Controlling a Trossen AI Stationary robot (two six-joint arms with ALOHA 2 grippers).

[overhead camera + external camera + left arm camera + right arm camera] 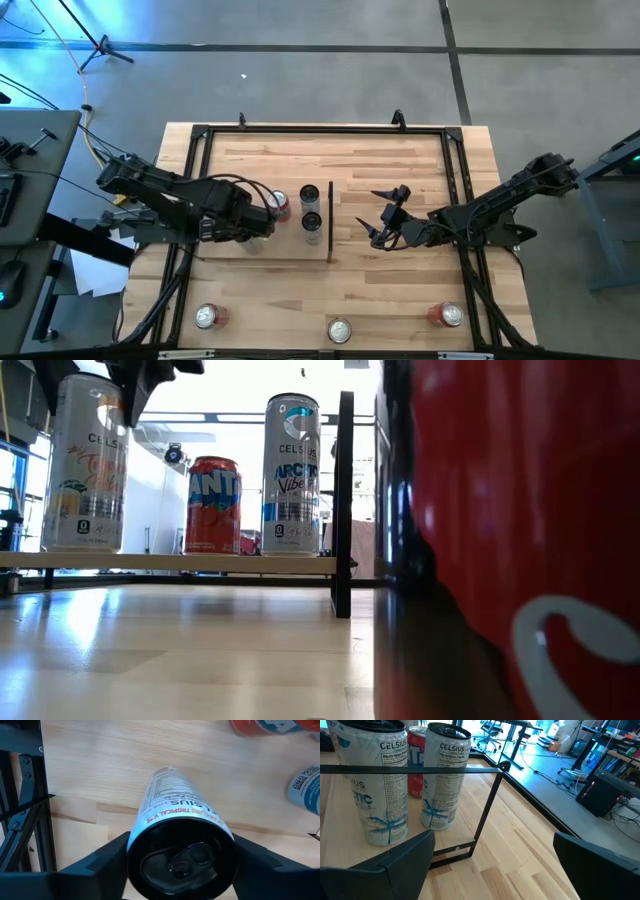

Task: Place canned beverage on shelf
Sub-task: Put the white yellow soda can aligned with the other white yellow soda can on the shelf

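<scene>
Glossy metal can point(175, 815), matt pale-wood shelf point(125, 765), black metal frame point(485, 815)

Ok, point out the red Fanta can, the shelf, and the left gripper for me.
Red Fanta can point(212, 505): low view, middle of its label.
Shelf point(160, 562): low view, front edge of the pale wood panel.
Left gripper point(181, 865): left wrist view, midway between its fingertips, around a can.
</scene>
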